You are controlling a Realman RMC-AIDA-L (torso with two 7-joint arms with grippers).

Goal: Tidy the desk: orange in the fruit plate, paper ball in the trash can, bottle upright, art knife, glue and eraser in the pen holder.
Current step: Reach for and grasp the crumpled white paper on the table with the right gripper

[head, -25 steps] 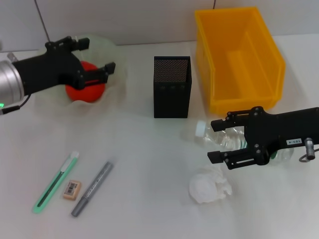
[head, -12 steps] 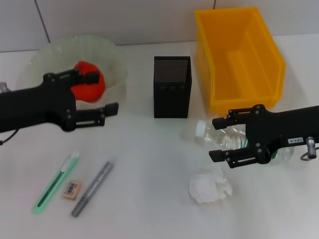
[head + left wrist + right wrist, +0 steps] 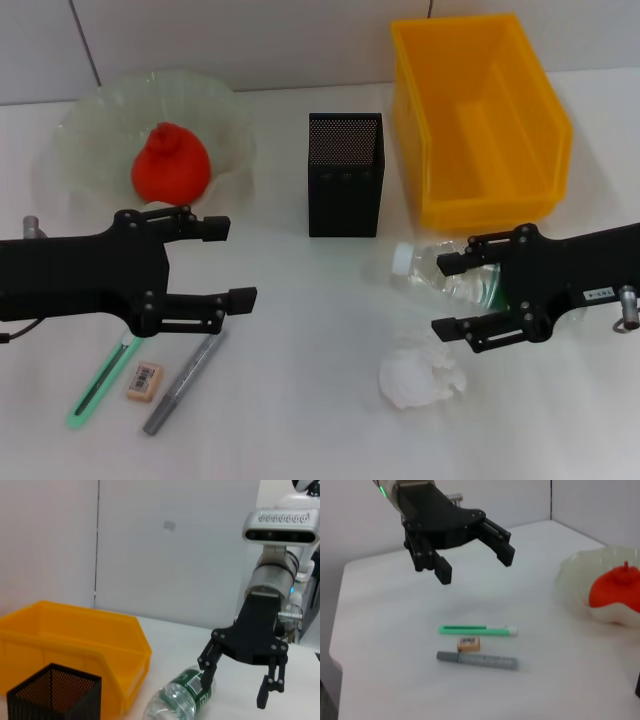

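The orange (image 3: 170, 163) lies in the glass fruit plate (image 3: 95, 115). My left gripper (image 3: 236, 263) is open and empty, just behind the green art knife (image 3: 108, 370), the eraser (image 3: 143, 380) and the grey glue stick (image 3: 186, 376). The right wrist view shows this gripper (image 3: 474, 564) above the knife (image 3: 477, 629), the eraser (image 3: 468, 642) and the glue stick (image 3: 477, 660). My right gripper (image 3: 444, 297) is open, with its fingers above the lying clear bottle (image 3: 445, 272). The paper ball (image 3: 420, 372) lies in front of it. The black mesh pen holder (image 3: 345, 172) stands mid-table.
The yellow bin (image 3: 480, 115) stands at the back right, close behind the bottle. The left wrist view shows the bin (image 3: 75, 645), the pen holder (image 3: 50, 692), the bottle (image 3: 182, 700) and my right gripper (image 3: 235, 692).
My left gripper has left the orange in the plate and moved forward and right to behind the knife, eraser and glue. My right gripper has shifted slightly at the bottle.
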